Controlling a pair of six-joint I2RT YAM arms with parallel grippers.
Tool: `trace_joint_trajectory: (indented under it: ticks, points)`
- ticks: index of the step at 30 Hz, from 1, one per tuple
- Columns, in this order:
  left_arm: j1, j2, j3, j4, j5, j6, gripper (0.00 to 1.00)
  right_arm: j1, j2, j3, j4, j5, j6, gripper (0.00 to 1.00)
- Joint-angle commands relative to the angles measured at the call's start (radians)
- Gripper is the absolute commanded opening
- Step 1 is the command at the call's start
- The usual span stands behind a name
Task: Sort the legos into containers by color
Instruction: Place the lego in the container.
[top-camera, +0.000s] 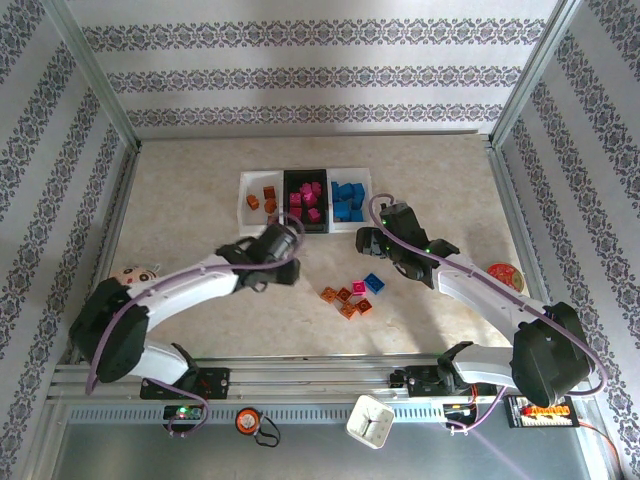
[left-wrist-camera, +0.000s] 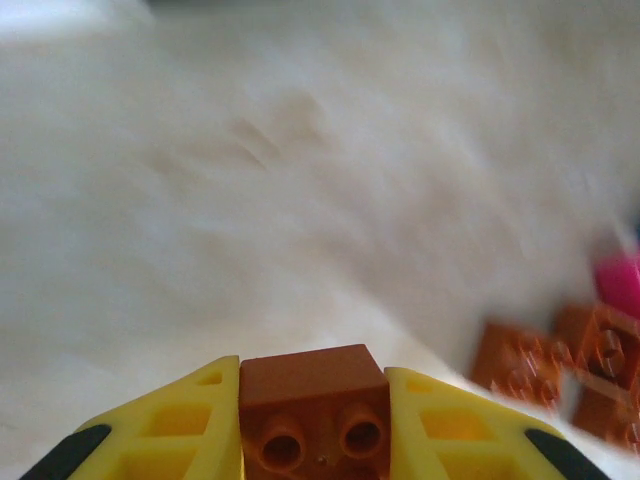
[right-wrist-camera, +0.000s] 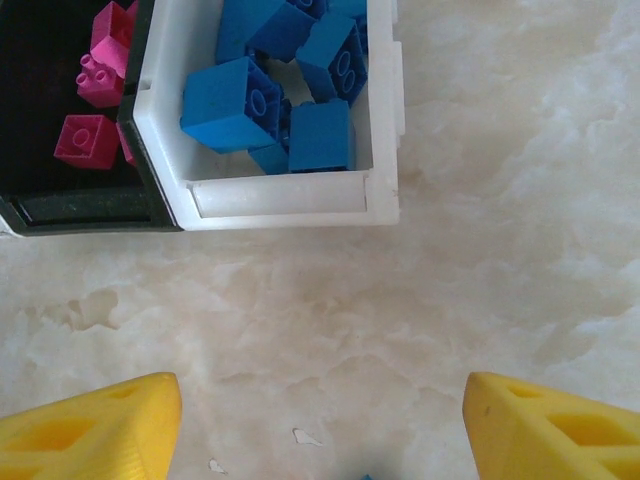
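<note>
The three joined containers (top-camera: 245, 203) stand at the table's back centre. The left white bin holds orange-brown legos (top-camera: 267, 199), the black bin magenta ones (top-camera: 306, 200), the right white bin (right-wrist-camera: 380, 200) blue ones (right-wrist-camera: 270, 100). A loose cluster of orange legos (top-camera: 346, 300), with one magenta (top-camera: 358, 288) and one blue (top-camera: 373, 283), lies in front of them. My left gripper (left-wrist-camera: 313, 425) is shut on an orange-brown lego (left-wrist-camera: 313, 400) above bare table, left of the cluster (left-wrist-camera: 560, 365). My right gripper (right-wrist-camera: 320, 430) stands open in front of the blue bin, nothing between its fingers (right-wrist-camera: 90, 425).
A doll (top-camera: 135, 275) lies by the left arm's elbow. A red round object (top-camera: 503, 274) sits at the right edge. A white cup (top-camera: 370, 420) and an orange disc (top-camera: 248, 422) rest on the near rail. Metal frame posts border the table.
</note>
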Motion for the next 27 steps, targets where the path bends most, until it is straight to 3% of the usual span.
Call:
trace_joint_trajectory:
  ticks: [1,8,15,21,27]
  points:
    - [0.144,0.003,0.057,0.062,-0.003,0.052,0.24,-0.007,0.002,-0.014,0.012,-0.002,0.010,0.74]
    - [0.325,0.263,0.332,0.069,0.011,0.093,0.24,-0.008,0.005,-0.016,0.003,-0.005,0.008,0.74]
    - [0.392,0.479,0.553,-0.011,-0.013,0.119,0.25,-0.007,-0.017,-0.037,-0.010,-0.025,0.006,0.75]
    - [0.399,0.560,0.660,-0.055,0.002,0.114,0.51,0.004,-0.012,-0.043,-0.041,-0.128,-0.019,0.75]
    - [0.391,0.430,0.590,0.018,0.096,0.066,0.74,0.053,-0.026,-0.068,-0.122,-0.209,-0.063,0.73]
